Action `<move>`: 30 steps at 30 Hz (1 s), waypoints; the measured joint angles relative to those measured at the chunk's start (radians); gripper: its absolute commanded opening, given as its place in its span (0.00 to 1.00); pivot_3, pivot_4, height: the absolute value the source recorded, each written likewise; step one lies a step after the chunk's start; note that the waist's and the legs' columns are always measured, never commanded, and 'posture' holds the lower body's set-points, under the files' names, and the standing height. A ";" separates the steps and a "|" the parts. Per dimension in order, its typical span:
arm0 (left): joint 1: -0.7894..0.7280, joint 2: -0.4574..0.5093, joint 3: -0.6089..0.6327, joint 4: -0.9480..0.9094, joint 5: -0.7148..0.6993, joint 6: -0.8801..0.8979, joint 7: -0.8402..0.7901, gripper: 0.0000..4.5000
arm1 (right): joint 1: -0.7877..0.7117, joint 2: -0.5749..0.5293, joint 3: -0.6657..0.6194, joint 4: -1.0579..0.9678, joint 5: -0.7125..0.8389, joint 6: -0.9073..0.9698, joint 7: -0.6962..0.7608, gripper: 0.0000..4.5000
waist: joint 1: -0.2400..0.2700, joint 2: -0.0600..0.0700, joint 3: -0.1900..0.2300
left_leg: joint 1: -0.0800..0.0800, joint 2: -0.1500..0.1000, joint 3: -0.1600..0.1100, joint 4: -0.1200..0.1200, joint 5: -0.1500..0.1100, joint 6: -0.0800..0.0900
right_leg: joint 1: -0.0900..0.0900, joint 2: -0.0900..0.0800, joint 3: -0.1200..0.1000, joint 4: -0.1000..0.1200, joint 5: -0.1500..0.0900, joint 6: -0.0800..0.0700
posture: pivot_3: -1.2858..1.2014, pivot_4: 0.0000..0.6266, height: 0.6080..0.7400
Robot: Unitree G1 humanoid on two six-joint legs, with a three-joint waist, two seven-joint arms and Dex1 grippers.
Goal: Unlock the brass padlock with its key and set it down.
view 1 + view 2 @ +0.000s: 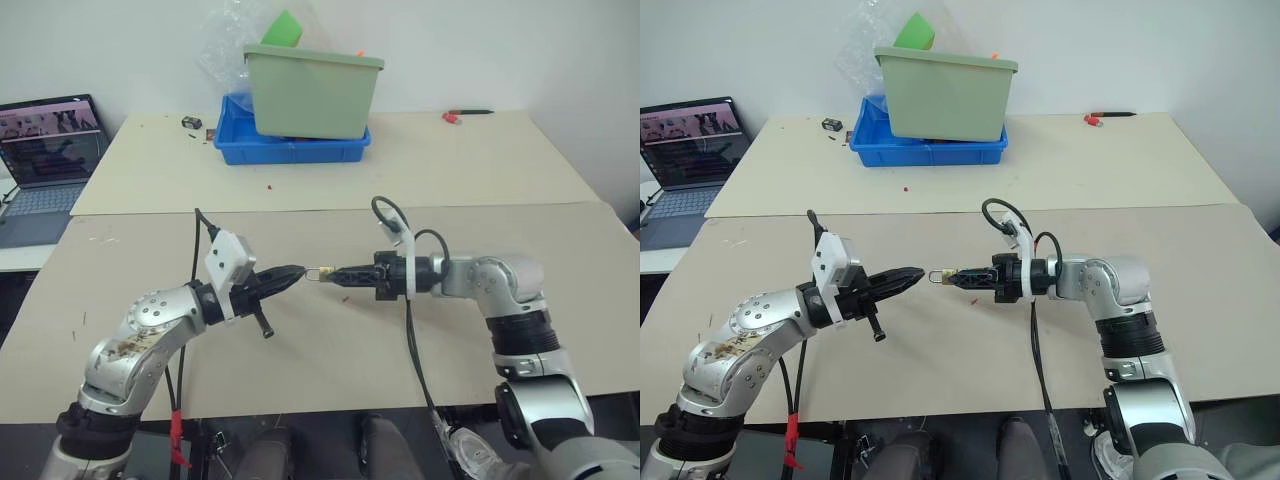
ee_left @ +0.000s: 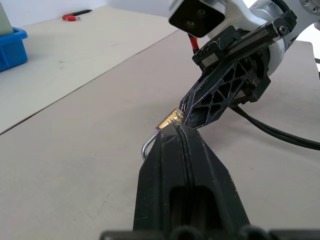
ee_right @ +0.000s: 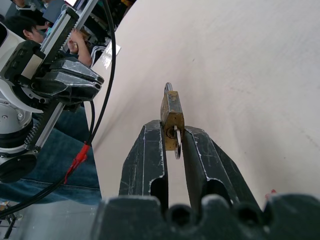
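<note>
Fingers: right gripper (image 3: 172, 137) clamps the brass padlock (image 3: 171, 118) by its body; left gripper (image 1: 296, 271) is pressed shut with nothing seen between its tips, which sit right at the padlock's loop.
Table (image 1: 330, 330): tan top beneath both arms, which meet above it.
Green bin (image 1: 312, 92): sits in the blue tray (image 1: 290, 151) at the far side.
Laptop (image 1: 45, 160): open, far left.
Padlock: held in the air between both grippers, silvery loop toward the left gripper.
Key (image 3: 177, 145): thin metal piece at the padlock's base, between the right fingers.
</note>
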 measured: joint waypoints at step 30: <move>-0.012 -0.025 -0.005 0.000 0.039 0.002 0.003 0.01 | 0.004 0.007 -0.069 -0.128 0.124 0.064 -0.027 0.04 | 0.002 0.000 0.000 | 0.000 0.000 0.000 0.000 0.000 0.000 | 0.000 0.000 0.000 0.000 0.000 0.000 | 0.52 0.24 1.00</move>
